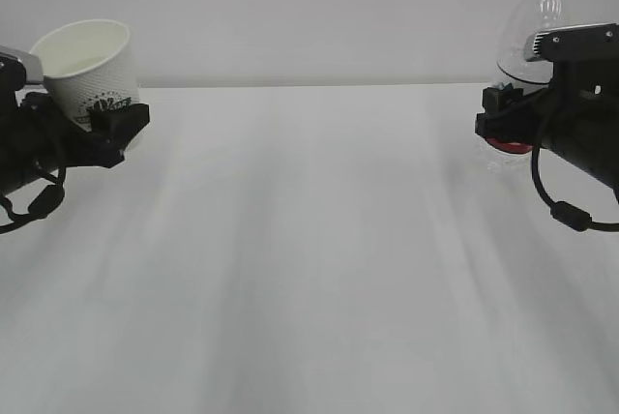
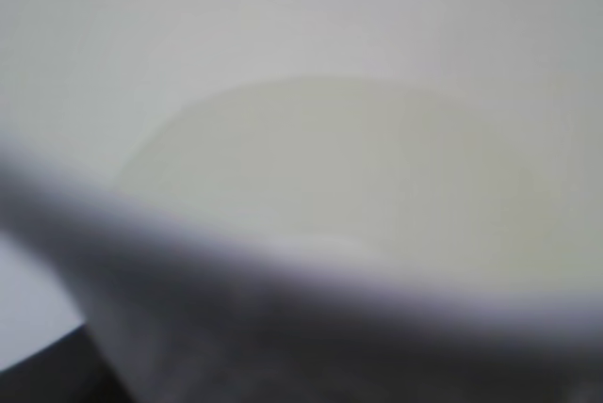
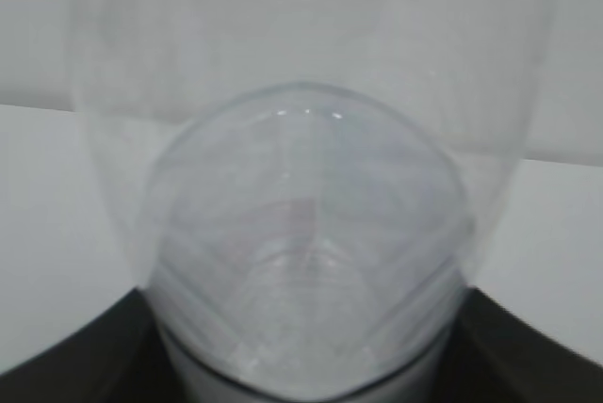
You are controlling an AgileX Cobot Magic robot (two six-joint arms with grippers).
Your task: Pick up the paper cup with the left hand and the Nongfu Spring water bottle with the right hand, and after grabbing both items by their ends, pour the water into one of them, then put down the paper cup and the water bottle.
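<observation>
Pinching the flimsy, crushable paper cup (image 1: 89,68) low on its wall, the left pincer (image 1: 108,126) lifts it near the surface's (image 1: 309,259) far-left edge; the right pincer (image 1: 503,114) clamps the slick, light Nongfu Spring water bottle (image 1: 535,42) mid-body, far right.

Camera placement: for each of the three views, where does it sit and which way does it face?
Exterior: high above, facing down across the table; shows left gripper holding the paper cup and right gripper holding the water bottle.
Left wrist: on the left arm, looking into the cup; only a dark corner of robot.
Right wrist: on the right arm, against the bottle; dark gripper edges below.
Shared: cup, bottle.
</observation>
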